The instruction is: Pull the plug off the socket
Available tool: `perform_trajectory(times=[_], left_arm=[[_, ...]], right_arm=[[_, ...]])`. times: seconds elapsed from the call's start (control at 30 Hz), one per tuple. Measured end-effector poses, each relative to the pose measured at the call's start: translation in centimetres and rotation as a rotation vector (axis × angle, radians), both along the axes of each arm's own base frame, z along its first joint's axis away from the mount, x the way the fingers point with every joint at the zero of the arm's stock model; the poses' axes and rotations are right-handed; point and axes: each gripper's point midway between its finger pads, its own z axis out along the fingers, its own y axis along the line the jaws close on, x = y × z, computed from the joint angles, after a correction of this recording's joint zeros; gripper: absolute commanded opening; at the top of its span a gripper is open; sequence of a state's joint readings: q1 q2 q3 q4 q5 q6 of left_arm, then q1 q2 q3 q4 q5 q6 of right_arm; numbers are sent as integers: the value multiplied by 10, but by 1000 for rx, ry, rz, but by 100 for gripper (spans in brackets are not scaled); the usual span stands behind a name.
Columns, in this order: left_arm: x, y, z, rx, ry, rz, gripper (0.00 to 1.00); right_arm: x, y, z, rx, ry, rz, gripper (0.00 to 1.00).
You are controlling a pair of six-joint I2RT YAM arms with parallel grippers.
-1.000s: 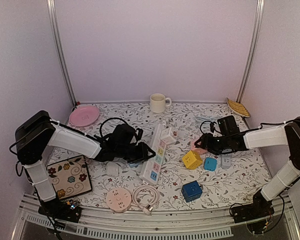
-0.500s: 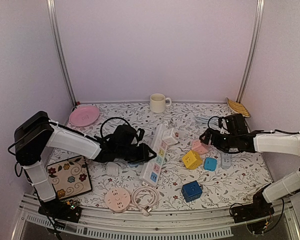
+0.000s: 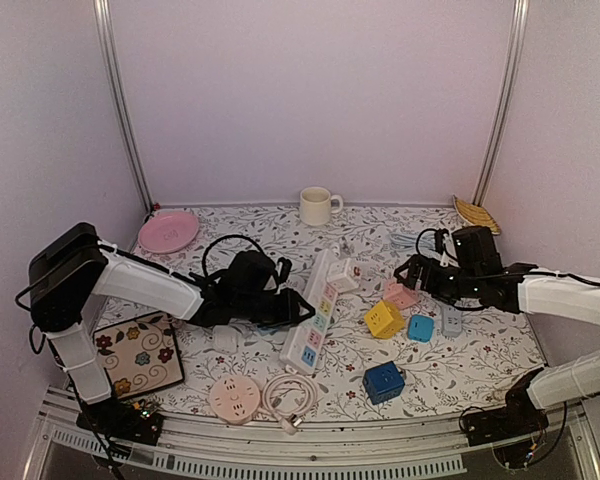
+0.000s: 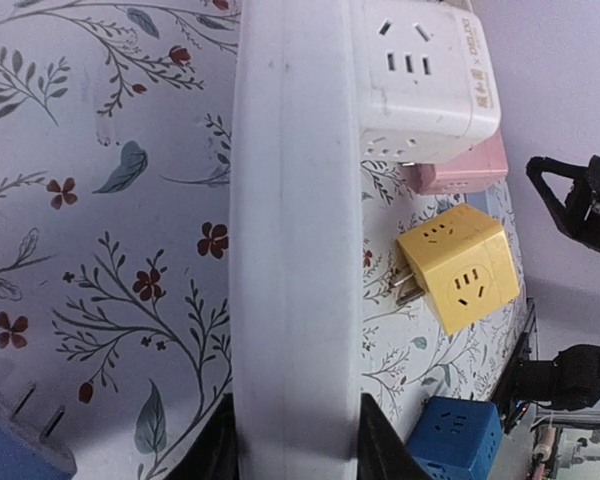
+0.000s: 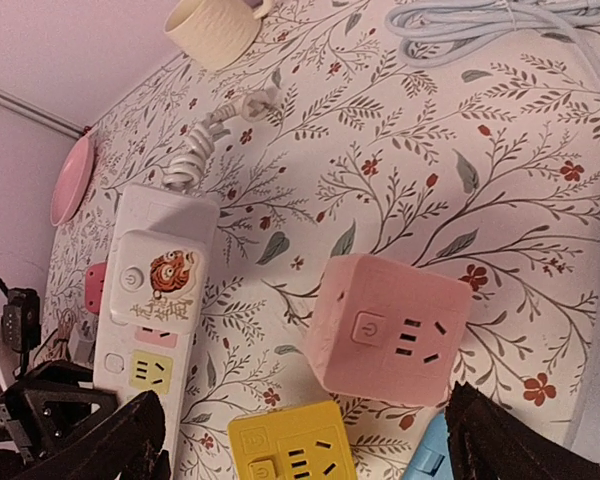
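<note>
- The left gripper (image 3: pixel 296 307) has its jaws closed on the long white power strip (image 3: pixel 313 318), clamping both sides at about its middle and pinning it to the flowered worktop (image 3: pixel 480 345).
- The white cube-shaped plug (image 3: pixel 338 272) sits in the far end of the strip.
- The right gripper (image 3: pixel 408 274) hangs with jaws wide open and empty, just beside a pink plastic cube adapter (image 3: pixel 398 294).
- The plug lies near, to the left of these jaws; the strip's long axis runs near to far.
- I judge the right arm is the free one — it should reach sideways and pull the plug out to the right.
</note>
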State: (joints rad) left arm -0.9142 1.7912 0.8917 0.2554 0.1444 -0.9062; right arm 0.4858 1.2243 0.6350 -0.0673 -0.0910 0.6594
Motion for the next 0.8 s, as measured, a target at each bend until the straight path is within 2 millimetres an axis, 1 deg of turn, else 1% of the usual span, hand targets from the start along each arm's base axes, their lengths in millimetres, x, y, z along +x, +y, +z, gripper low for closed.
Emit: perform_trajectory(times=[0.1,0.27,0.37,0.43,0.53,0.7,0.8], left_arm=[[-2,-1,1,0,-6,-7,0],[-6,-3,12,-5,-27,-27,0],[-10,-6,22,-18,-51,-46,0],[-12,-8,28,-24,-70,-59,0],[-17,-12,37,-32,-97,-81,0],[-26,-19,44,-29,-140,-120,0],[-30,-23,46,-24,-162,-143,0]], right_arm=[[-5,19,7,16,-6,45,99],[-3,56,21,55,-26,107,99],[-1,75,23,79,-21,138,99],[1,84,21,89,-13,152,99],[4,92,21,109,-8,159,99],[6,96,26,141,-14,150,100],[7,97,29,158,-17,142,96]])
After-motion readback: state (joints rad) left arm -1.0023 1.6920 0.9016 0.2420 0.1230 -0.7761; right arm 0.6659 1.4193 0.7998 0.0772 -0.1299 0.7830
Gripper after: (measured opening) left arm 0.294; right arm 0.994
